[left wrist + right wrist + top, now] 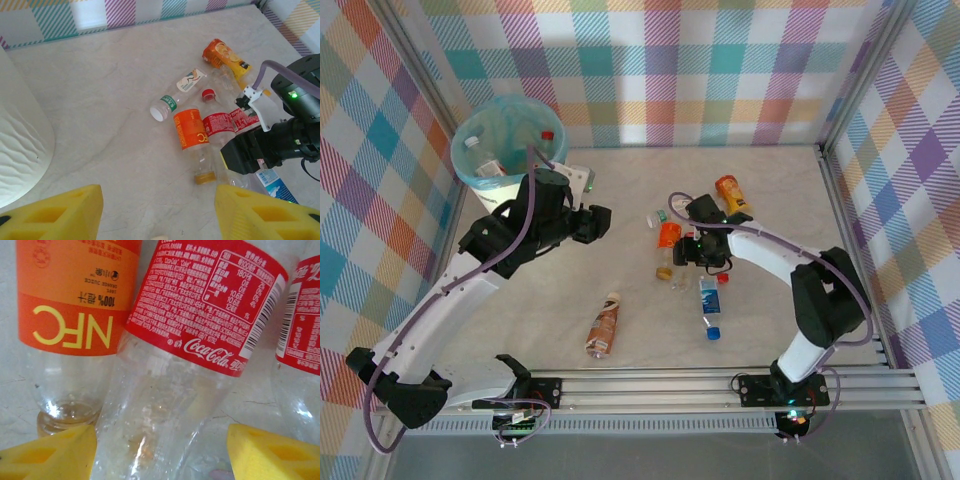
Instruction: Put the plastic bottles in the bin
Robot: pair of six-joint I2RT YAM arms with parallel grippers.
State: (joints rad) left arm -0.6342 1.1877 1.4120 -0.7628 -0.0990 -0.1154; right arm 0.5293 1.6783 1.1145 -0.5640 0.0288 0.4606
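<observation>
The bin (470, 172), white with a teal liner, stands at the back left and holds a few plastic bottles. A clear Coca-Cola bottle (170, 390) lies between the yellow pads of my right gripper (160, 455), which is open, with a gap at the right pad. Beside it lie an orange NFC bottle (75, 300) and another red-labelled bottle (300, 340). My left gripper (157, 215) hovers open and empty over bare table, between the bin and this cluster (670, 240). Other bottles lie loose: an orange one (732, 193), a blue-labelled one (710, 305), a brown one (604, 325).
A clear white-capped bottle (177, 92) and a loose red cap (208, 94) lie behind the cluster. The bin's white wall (20, 150) is close on the left gripper's left. Plaid walls enclose the table on three sides, with a metal rail (720, 385) along the front.
</observation>
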